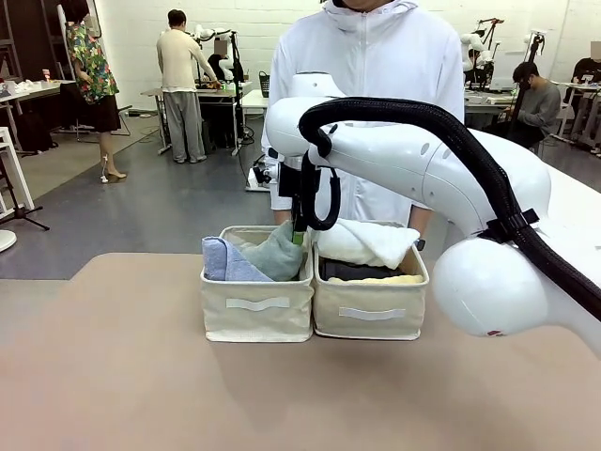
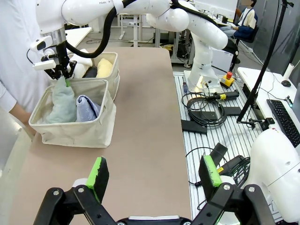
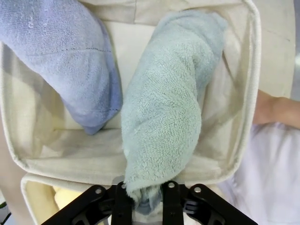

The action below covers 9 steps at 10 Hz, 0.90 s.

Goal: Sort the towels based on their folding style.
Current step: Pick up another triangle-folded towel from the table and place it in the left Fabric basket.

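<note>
My right pincer (image 3: 143,197) is hanging over the left bin (image 1: 256,315), its fingers pinching the corner of the green towel (image 3: 164,112) — the cloth is bunched between them, so I am calling it clamped on that towel. The green towel is lying inside that bin, leaning beside the blue towel (image 3: 70,61), the two touching along one edge.

The right bin (image 1: 371,318) is standing just beside the left one, walls touching, on the counter (image 1: 141,376). In it a white towel (image 1: 366,242) is lying on top, with a dark towel (image 1: 352,271) and a yellow towel (image 1: 385,279) under it.

My left pincer (image 2: 157,173) is hovering above the counter, well apart from the bins — its fingers are standing wide apart with nothing between them.

A person in a white top (image 1: 376,75) is standing at the far side, just behind the bins
</note>
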{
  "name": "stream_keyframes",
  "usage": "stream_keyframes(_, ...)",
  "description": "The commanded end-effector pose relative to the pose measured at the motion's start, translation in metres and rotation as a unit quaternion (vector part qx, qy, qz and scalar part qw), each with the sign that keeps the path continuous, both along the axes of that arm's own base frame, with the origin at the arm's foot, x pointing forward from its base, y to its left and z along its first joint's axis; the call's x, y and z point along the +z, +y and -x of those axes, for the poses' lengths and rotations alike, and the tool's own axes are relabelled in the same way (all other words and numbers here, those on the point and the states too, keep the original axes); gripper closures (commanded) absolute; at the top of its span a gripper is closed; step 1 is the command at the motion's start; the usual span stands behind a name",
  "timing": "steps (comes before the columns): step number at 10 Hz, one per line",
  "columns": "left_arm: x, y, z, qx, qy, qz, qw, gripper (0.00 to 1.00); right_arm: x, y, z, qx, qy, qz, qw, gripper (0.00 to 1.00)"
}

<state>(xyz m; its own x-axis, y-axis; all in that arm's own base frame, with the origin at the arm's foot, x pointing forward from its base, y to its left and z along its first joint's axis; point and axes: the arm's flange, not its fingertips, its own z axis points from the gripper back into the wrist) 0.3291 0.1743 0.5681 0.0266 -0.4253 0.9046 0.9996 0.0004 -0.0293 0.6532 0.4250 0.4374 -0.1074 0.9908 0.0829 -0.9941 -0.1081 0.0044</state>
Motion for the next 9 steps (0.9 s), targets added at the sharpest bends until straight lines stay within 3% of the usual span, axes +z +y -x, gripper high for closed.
stream_keyframes(1,0.0001,0.0011,0.0004,-0.002,-0.014,0.008,1.000,0.00,-0.0101,-0.0064,0.0183,-0.003,-0.008,0.015,1.000,0.62)
stream_keyframes(4,0.0001,0.0011,0.0004,-0.002,-0.014,0.008,1.000,0.00,-0.0058,-0.0051,0.0246,0.000,-0.018,0.018,1.000,0.29)
stream_keyframes(5,0.0001,0.0011,0.0004,-0.002,-0.014,0.008,1.000,0.00,-0.0044,-0.0049,0.0263,0.000,-0.021,0.018,1.000,0.42)
stream_keyframes(6,0.0001,0.0011,0.0004,-0.002,-0.014,0.008,1.000,0.00,-0.0034,-0.0050,0.0276,0.000,-0.023,0.018,1.000,0.09)
stream_keyframes(7,0.0001,0.0011,0.0004,-0.002,-0.014,0.008,1.000,0.00,-0.0030,-0.0049,0.0279,0.000,-0.025,0.018,1.000,0.22)
stream_keyframes(8,0.0001,0.0011,0.0004,-0.002,-0.014,0.008,1.000,0.00,-0.0029,-0.0049,0.0280,-0.001,-0.026,0.018,1.000,0.00)
stream_keyframes(9,0.0001,0.0011,0.0004,-0.002,-0.014,0.008,1.000,0.00,-0.0027,-0.0048,0.0279,-0.001,-0.027,0.018,0.999,0.02)
